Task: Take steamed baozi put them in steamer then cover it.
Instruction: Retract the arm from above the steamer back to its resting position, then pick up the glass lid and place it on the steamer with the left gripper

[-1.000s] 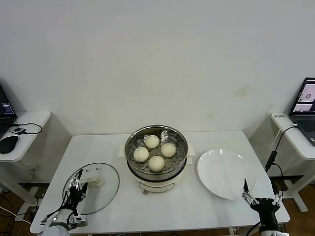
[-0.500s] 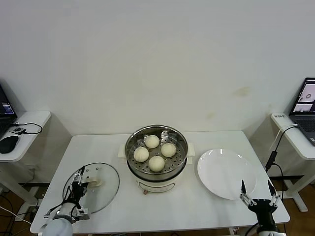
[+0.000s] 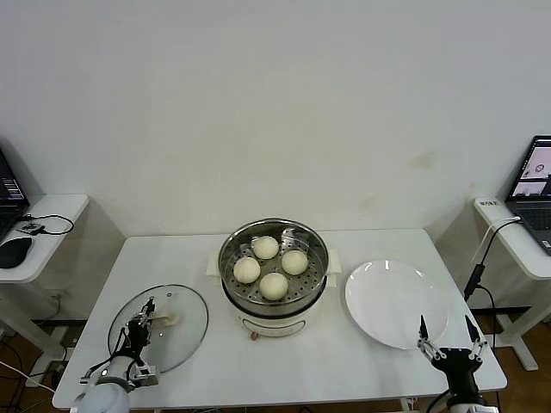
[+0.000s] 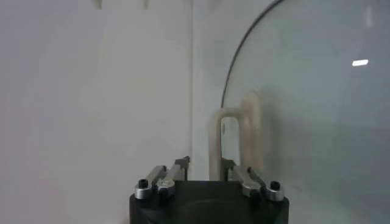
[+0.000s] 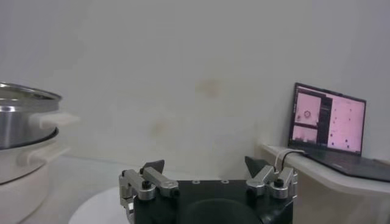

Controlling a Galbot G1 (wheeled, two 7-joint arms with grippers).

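Note:
Several pale baozi (image 3: 274, 285) lie on the perforated tray inside the steel steamer (image 3: 229, 248) at the middle of the table. The glass cover (image 3: 182, 334) lies flat on the table to the steamer's left. My left gripper (image 3: 143, 320) sits over it at its cream handle (image 3: 164, 320). In the left wrist view the jaws of that gripper (image 4: 206, 162) stand narrow on either side of one leg of the handle (image 4: 235, 122). Near the table's front right corner my right gripper (image 3: 446, 332) hangs open and empty, beside the white plate (image 3: 392, 301).
Side desks flank the table, with a laptop (image 3: 538, 185) on the right one and a mouse (image 3: 13, 251) and cables on the left one. The right wrist view shows the steamer's side (image 5: 24, 115), the plate's rim (image 5: 97, 207) and the laptop (image 5: 329, 125).
The left gripper's jaws have closed from wide open onto the cover's handle. The right gripper has sunk slightly toward the table's front edge and stays open.

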